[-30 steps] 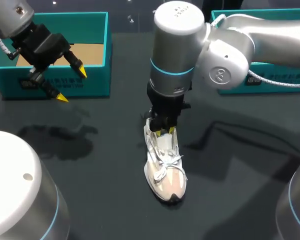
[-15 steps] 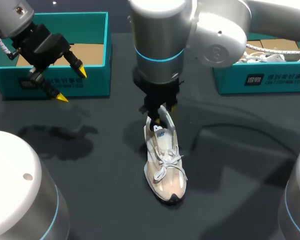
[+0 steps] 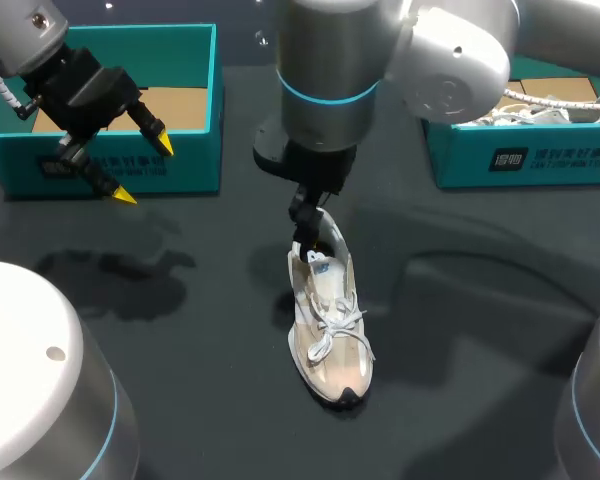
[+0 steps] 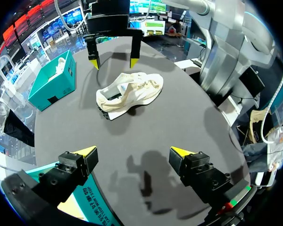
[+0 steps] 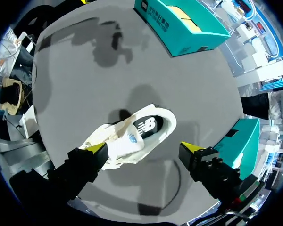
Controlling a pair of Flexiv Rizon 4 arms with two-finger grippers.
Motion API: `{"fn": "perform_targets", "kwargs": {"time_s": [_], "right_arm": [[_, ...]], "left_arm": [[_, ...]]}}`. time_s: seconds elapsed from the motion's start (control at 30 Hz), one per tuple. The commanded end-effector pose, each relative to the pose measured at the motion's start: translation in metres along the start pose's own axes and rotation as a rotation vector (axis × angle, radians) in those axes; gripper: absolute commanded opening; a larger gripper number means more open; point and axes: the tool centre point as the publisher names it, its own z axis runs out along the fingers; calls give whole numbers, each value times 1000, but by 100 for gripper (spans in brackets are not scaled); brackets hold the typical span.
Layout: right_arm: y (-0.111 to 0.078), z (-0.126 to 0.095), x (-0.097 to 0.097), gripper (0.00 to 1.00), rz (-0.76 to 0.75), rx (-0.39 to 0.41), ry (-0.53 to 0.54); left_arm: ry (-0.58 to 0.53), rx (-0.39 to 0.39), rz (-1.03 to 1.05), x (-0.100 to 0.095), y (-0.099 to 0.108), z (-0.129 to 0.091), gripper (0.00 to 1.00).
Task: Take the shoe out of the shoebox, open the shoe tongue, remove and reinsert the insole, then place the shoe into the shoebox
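Shoe is out of the box, upright on its sole mid-table, toe toward our side, heel toward the far side. Right gripper hangs just above the heel end, fingers spread wide, nothing in them. Its wrist view shows the shoe opening below and between the tips, untouched. Left gripper is also wide open and empty, well off to the side in front of the left shoebox. Dark insole looks seated inside the shoe, so we judge we're at the tongue/insole step; can't tell how far the tongue is pulled open. Risks: nothing pins the shoe, so a pull on the insole could drag the whole shoe up or tip it, and left is too far off to hold it down. At this spread the fingers could straddle the collar and pinch the heel wall along with the insole. Loose laces over the forefoot could snag a tip if we come in further forward.
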Motion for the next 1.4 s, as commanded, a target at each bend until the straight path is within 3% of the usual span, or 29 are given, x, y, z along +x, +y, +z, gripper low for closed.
{"fn": "perform_targets", "kwargs": {"time_s": [0.03, 0.17, 0.3, 0.5, 0.87, 1.4], "right_arm": [[-12, 3, -7, 100, -27, -50, 39], [-12, 3, -7, 100, -27, -50, 39], [12, 8, -13, 100, -126, 7, 7], [23, 8, -20, 100, -192, 45, -36], [27, 24, -32, 100, -283, 70, -88], [20, 66, -58, 100, -400, 60, -65]], "left_arm": [[0, -3, 1, 1, 0, 0, 100], [0, -3, 1, 1, 0, 0, 100], [0, -3, 1, 1, 0, 0, 100], [0, -3, 1, 1, 0, 0, 100], [0, -3, 1, 1, 0, 0, 100], [0, -3, 1, 1, 0, 0, 100]]}}
